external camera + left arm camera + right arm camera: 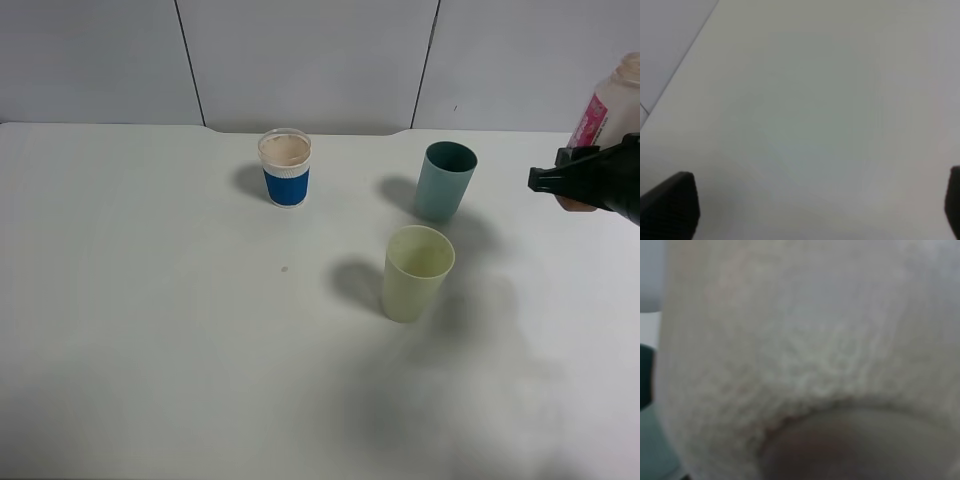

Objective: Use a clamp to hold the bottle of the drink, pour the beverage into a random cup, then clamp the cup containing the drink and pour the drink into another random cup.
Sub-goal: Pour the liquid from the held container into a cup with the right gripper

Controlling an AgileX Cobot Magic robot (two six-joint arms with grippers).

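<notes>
High overview, wrist close-ups (bottle (612, 105) shared)

A white matte bench (150, 350) fills the view, and its far edge runs across at 12 o'clock against a pale grey panelled wall (300, 60). Dark vertical seams (190, 60) split the panels. The light is even and diffuse. A soft grey shade lies toward 5 o'clock, and a tiny dark speck (284, 268) sits near the centre.
</notes>
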